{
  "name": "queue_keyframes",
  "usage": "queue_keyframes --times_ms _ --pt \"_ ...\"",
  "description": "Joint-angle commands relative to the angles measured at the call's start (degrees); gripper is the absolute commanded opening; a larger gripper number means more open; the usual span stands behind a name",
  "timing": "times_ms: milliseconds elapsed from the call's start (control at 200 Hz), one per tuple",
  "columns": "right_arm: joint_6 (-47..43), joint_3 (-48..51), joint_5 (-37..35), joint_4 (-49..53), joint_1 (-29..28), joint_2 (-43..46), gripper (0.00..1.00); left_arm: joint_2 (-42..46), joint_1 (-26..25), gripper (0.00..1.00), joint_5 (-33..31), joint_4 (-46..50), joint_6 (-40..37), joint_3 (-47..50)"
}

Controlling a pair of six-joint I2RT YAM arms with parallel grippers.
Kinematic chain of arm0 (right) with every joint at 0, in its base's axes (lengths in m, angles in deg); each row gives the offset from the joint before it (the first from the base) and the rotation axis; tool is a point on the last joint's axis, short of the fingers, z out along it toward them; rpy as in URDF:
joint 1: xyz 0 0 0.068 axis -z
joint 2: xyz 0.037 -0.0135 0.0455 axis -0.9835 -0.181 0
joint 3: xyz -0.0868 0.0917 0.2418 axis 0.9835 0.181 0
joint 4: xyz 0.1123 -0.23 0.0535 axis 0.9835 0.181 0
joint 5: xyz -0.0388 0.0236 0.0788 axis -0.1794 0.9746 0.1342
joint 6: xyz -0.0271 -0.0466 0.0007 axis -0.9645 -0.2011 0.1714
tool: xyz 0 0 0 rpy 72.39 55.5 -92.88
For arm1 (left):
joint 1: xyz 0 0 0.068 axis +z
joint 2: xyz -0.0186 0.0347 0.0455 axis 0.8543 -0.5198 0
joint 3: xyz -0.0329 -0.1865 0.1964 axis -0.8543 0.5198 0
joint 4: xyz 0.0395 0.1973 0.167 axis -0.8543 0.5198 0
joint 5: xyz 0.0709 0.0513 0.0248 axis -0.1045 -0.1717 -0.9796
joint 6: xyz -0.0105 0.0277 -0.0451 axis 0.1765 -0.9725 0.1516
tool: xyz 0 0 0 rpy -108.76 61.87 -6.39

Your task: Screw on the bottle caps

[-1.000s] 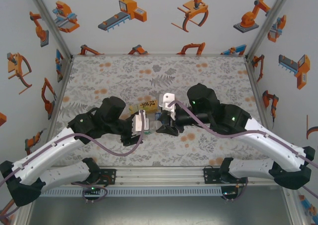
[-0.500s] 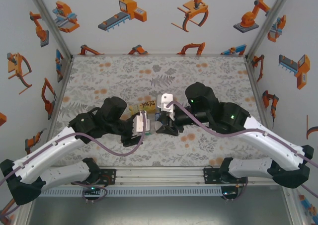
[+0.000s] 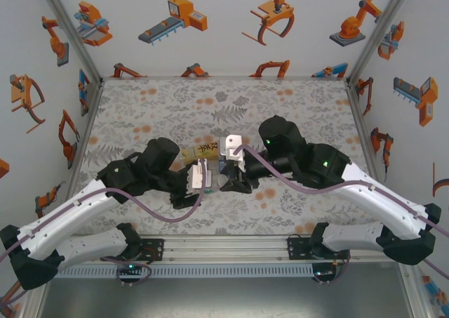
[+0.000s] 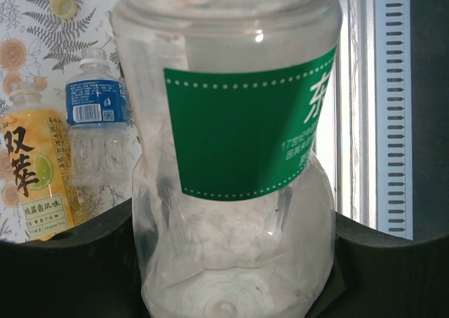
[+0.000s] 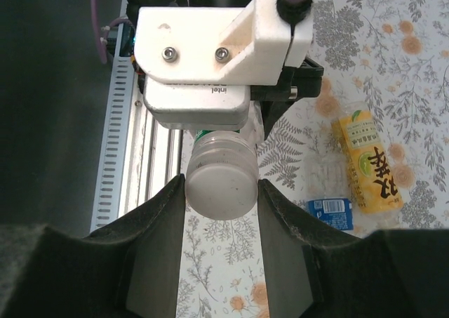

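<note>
A yellow-labelled bottle (image 5: 368, 161) and a blue-labelled bottle (image 5: 330, 213) lie on the floral mat (image 3: 295, 100), a loose yellow cap (image 4: 63, 4) near them — and the left arm's white camera mount (image 5: 224, 44) hides much of the held bottle from the right wrist. Mid-mat, just near of those, the left gripper (image 3: 199, 179) clamps the clear green-labelled bottle (image 4: 238, 142); the right gripper (image 5: 220, 191) pinches its pale cap (image 5: 219, 183).

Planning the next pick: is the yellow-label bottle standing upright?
No, the yellow-label bottle lies flat on its side on the floral mat, with its label facing up.
</note>
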Motion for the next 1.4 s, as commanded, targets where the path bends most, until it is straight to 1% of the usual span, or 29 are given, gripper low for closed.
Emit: queue_keyframes --times_ms 0,230,275,350,411,541,651,816,921,1071,1162,1282,1392 --pt "-1.8 -0.9 5.0 -2.3 -1.1 -1.2 0.0 0.4 -0.4 0.0 3.2 -5.2 2.5 -0.2" --pt "-2.0 -0.1 3.5 -2.8 -2.1 -0.8 0.0 -0.3 -0.4 0.0 4.0 -4.3 3.5 -0.7" --pt "-0.6 0.3 2.6 -3.8 -2.1 -0.5 0.0 -0.5 -0.4 0.0 4.1 -4.1 3.5 -0.9" --pt "4.5 1.8 0.5 -6.0 -2.1 0.0 0.0 -1.1 -0.4 0.0 3.9 -4.0 3.5 -1.2" --pt "11.1 3.4 -2.4 -8.5 -2.1 0.2 0.0 -1.3 -0.4 0.0 3.6 -4.2 3.2 -1.3" --pt "30.8 6.1 -12.2 -12.7 -2.2 0.2 0.0 -1.1 -0.4 0.0 2.0 -6.0 2.5 -1.1" --pt "44.0 9.1 -17.0 -14.6 -2.1 1.3 0.0 -0.4 -0.3 0.0 0.9 -9.2 2.2 -0.4" --pt "64.3 13.0 -28.5 -11.7 -2.0 4.3 0.0 0.3 -0.4 0.0 -0.1 -13.7 2.5 1.2" --pt "74.6 14.4 -30.8 -8.6 -1.6 4.8 0.0 -0.1 -0.4 0.0 0.2 -14.6 2.6 1.3" --pt "87.5 14.4 -28.7 -3.2 0.5 4.3 0.0 -0.1 -0.4 0.0 0.2 -14.9 2.5 1.1" --pt "90.4 13.8 -27.5 -0.2 1.2 3.9 0.0 0.5 -0.4 0.0 -0.3 -15.3 2.8 1.5" --pt "90.0 14.1 -28.7 4.1 1.9 4.1 0.0 2.5 -0.4 0.0 -1.3 -16.9 3.5 2.8" --pt "90.8 16.9 -30.3 3.6 2.8 6.6 0.0 3.9 -0.4 0.0 -1.4 -18.7 4.3 3.9"
